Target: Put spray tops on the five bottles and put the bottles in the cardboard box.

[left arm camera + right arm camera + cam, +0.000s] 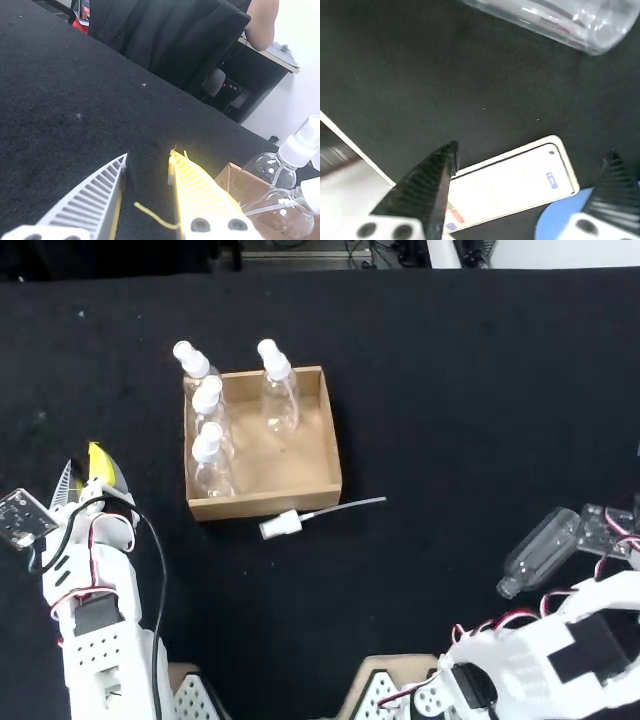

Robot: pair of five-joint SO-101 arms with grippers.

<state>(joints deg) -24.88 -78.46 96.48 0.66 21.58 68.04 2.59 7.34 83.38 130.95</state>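
our left gripper (80, 465) has its white and yellow fingers a little apart, with nothing between them. it hangs over the black table (450, 390), near the side of the cardboard box (262, 504) but not touching it. from the left wrist view we see one corner of the box and two of the clear bottles beyond the fingertips.

our right gripper (532, 150) has its black fingers spread wide and holds nothing. just beyond its tips the uncapped bottle (555, 17) lies on its side on the cloth, apart from both fingers. in the high view the same bottle sits at the right of the table, neck toward the arms' side, well away from the box. a phone (510, 185) lies below the right gripper in its wrist view.

four bottles stand upright in the box, each with a white spray top on. three line the wall nearer the left arm: the far-corner bottle (197, 375), the middle bottle (210, 410) and the near bottle (210, 465), close together in a row. the fourth bottle (278, 390) stands alone against the far wall, apart from the row.

the loose spray top (282, 525) lies on the table just beside the box's near wall, its thin tube stretching toward the right arm's side.
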